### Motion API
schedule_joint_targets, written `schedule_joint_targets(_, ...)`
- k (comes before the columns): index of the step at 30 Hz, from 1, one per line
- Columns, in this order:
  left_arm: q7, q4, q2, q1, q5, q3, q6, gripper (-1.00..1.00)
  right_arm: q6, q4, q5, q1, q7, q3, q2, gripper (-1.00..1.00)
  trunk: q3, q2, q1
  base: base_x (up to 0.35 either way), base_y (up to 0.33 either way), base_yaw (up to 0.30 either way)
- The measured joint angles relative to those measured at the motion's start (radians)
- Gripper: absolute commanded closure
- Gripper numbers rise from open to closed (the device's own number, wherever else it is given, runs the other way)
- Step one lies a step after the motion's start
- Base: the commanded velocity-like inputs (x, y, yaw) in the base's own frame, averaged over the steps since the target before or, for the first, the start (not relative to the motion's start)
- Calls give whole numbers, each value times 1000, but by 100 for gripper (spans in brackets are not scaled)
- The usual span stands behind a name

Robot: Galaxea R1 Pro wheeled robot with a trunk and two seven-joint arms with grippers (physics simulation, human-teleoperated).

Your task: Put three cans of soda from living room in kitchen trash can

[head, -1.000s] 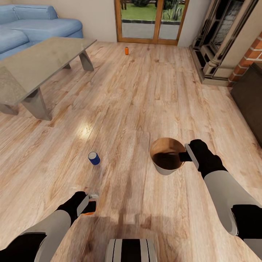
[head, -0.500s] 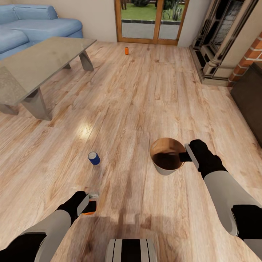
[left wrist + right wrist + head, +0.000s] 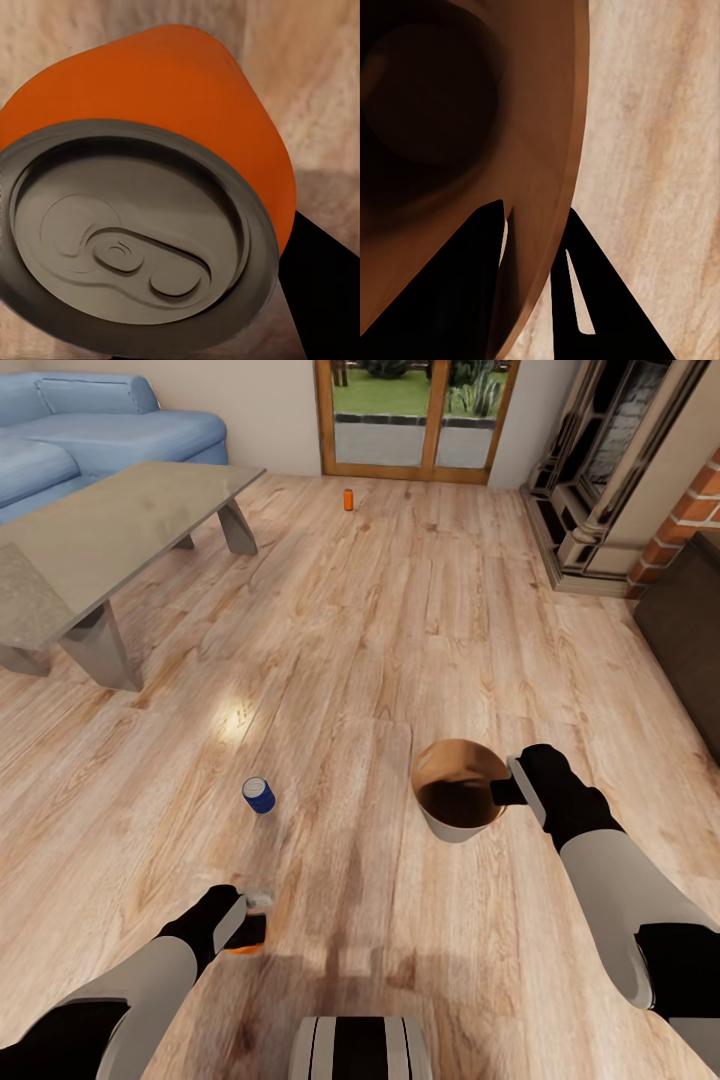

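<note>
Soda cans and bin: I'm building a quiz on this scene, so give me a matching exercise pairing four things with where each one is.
Things:
1. Blue can
2. Far orange can
3. Near orange can
4. Bin

Places:
A. On the floor near the glass doors
B. At the left end effector
C. Its wall between the fingers of the right end effector
D. Alone on the floor between the table and the left arm

Pairs: 1-D, 2-A, 3-B, 4-C
</note>
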Motion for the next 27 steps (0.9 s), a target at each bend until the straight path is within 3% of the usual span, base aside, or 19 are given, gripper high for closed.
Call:
schedule_joint_targets(14, 3, -25, -2, -1, 0, -1, 61, 100, 0, 0, 2, 1, 0, 0, 0, 100, 0, 0, 0, 0, 0, 0)
schedule_joint_targets(27, 5, -255, -2, -1, -1, 1, 194, 100, 0, 0, 0, 2, 0, 0, 0, 100, 50, 3, -6, 0, 0, 0)
